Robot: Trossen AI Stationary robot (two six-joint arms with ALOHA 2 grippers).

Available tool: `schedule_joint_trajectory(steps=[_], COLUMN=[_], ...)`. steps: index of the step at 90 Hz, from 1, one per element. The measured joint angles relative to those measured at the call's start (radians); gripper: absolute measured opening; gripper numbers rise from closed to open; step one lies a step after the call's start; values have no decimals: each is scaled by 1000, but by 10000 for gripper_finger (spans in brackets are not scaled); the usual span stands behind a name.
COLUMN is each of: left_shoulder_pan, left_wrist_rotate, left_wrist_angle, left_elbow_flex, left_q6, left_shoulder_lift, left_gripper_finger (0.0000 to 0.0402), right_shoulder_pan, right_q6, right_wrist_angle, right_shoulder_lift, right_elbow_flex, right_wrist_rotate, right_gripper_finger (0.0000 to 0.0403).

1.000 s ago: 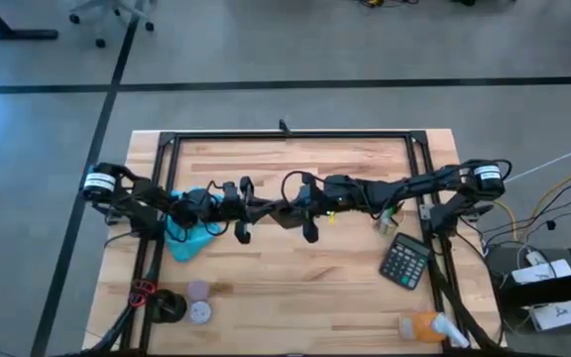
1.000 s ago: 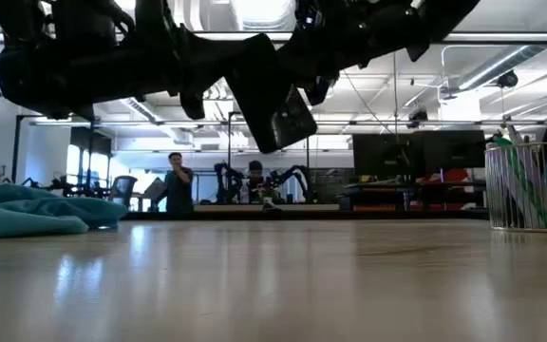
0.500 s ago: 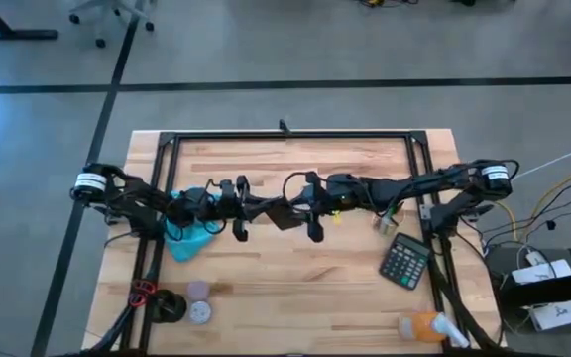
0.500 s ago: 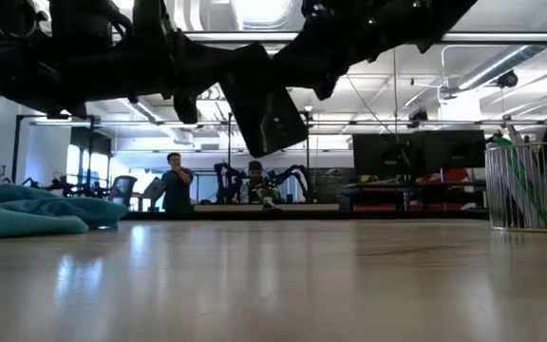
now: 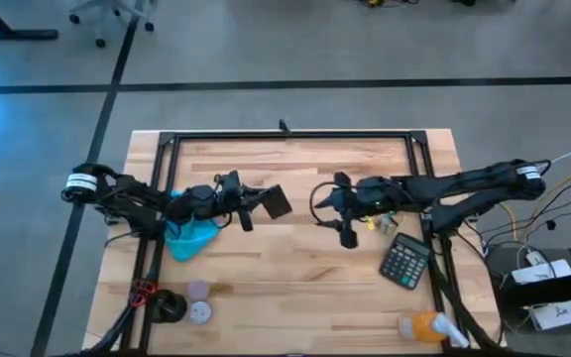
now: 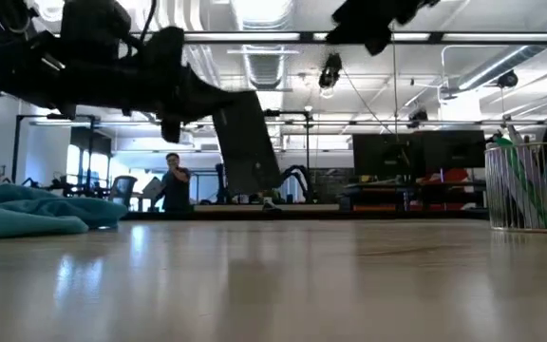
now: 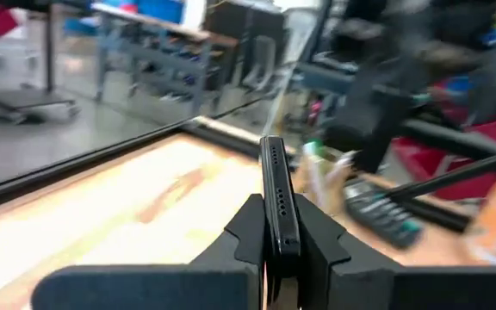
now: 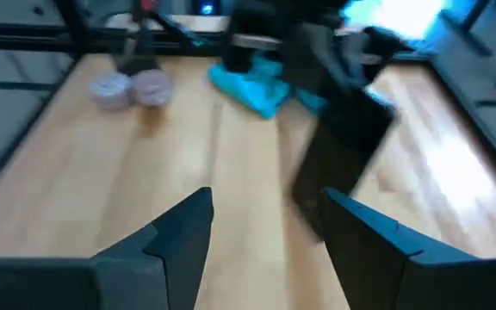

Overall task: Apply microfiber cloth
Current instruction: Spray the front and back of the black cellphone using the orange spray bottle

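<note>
Handover: a second ago both grippers met at the phone in mid-table; now you see them apart, so the phone has passed from the right arm to the left.
Left gripper: it sits left of centre in the high view, its fingers pinching the black phone by one end; the left wrist view shows the phone edge-on, clamped between the two pads.
Phone height: in the low view the phone hangs tilted, clear of the table, touching nothing but the gripper.
Right gripper: it has drawn back toward the right of centre in the high view, fingers spread and holding nothing; its wrist view looks past the open fingers at the phone well apart.
Microfiber cloth: it lies crumpled on the table at the left of the high view, just below the left arm, and at the far left of the low view. Neither gripper touches it.
What this means: the right gripper is free, so you can judge that fetching the cloth and bringing it to the held phone is the step ahead. The wiping itself is not yet begun.
Watch for: the left arm lies over part of the cloth, so the right gripper's reach there looks crowded.
</note>
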State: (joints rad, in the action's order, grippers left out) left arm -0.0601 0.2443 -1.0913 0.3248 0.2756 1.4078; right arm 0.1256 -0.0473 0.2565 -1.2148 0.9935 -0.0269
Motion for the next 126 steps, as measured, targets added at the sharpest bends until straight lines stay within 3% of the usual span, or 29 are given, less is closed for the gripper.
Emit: schedule_joint_trajectory(steps=[22,51,65,75,104,126], left_shoulder_pan=[-10,-10,-8,17,103,103], left_wrist_rotate=[19,7,-83,-158,-145,-116], left_wrist_angle=[78,104,121,102,70,347], left_elbow_flex=[0,1,4,5,60,238], left_q6=[0,40,100,130,127,73], left_shoulder_lift=[0,0,0,0,14,14], left_gripper_finger=[12,12,12,12,12,12], right_shoulder_pan=[182,387,473,525,596,680], right_q6=[-191,-609,-822,-886,-1005,-1313], right_wrist_angle=[244,616,816,872,1041,1048], right_shoulder_lift=[-36,-127,-163,-178,-126,-82], right_elbow_flex=[189,450,532,550,603,644], right_wrist_rotate=[0,-1,0,0,0,24], right_gripper_finger=[206,200,201,199,200,207])
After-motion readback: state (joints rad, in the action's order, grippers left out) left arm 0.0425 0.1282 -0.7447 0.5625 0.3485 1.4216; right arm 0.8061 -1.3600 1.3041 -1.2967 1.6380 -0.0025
